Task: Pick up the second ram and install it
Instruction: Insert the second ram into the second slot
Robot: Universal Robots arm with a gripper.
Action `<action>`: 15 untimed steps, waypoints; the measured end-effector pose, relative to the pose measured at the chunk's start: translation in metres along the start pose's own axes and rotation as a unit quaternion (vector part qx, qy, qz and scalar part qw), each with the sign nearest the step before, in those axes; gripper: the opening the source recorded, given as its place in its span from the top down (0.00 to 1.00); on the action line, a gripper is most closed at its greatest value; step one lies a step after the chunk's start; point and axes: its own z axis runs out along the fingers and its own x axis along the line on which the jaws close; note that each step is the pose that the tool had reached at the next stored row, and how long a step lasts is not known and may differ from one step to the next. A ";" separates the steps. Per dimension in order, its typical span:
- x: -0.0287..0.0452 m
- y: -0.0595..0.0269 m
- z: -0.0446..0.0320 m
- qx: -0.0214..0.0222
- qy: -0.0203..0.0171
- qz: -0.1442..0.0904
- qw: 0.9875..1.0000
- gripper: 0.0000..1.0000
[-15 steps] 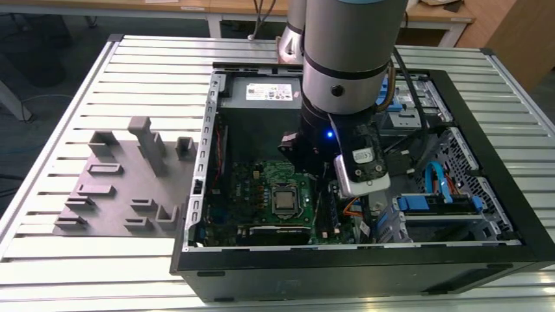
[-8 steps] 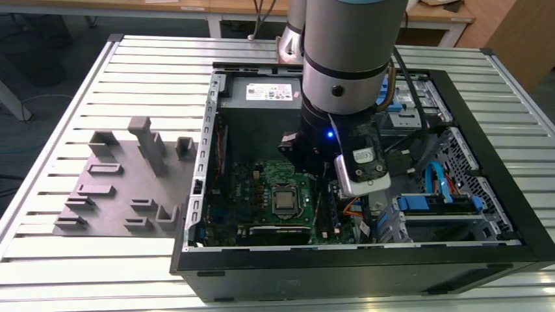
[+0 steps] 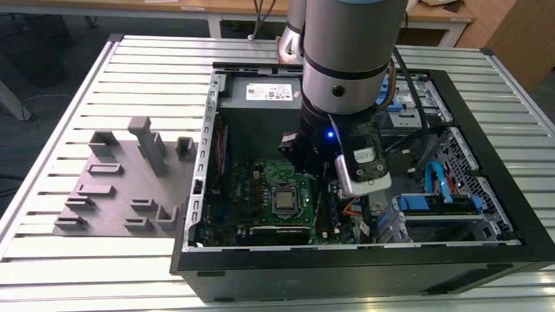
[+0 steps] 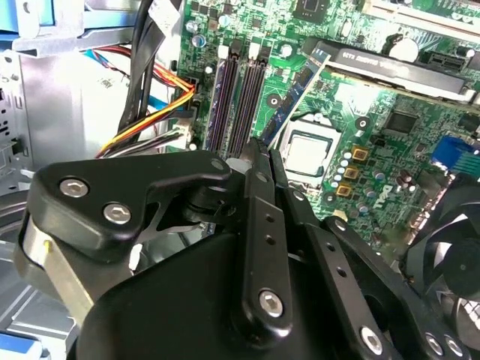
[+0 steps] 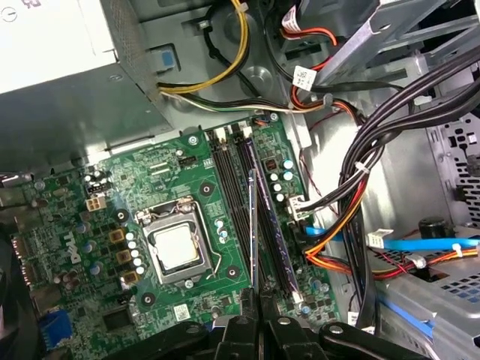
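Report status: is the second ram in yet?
Pickup looks done: the gripper is shut on the second ram, held edge-on inside the case over the memory slots. Left: seating. It appears not yet pressed into a slot, though contact is hard to judge.

second ram (image 5: 253, 225) lower end behind jaws

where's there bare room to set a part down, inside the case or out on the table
Outside: bare slatted table behind the grey fixture, and the strip in front of it. Inside the case it is crowded: arm over the motherboard, cables and drive cage at the exterior view's right.
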 end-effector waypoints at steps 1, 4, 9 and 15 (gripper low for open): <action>0.0000 -0.0001 0.0000 -0.001 0.000 -0.009 1.000 0.90; 0.0000 0.0000 0.0003 -0.003 0.000 -0.036 0.999 0.90; 0.0001 0.0000 0.0008 -0.006 0.001 -0.081 0.997 0.90; 0.0001 0.0000 0.0015 -0.011 0.001 -0.135 0.991 0.90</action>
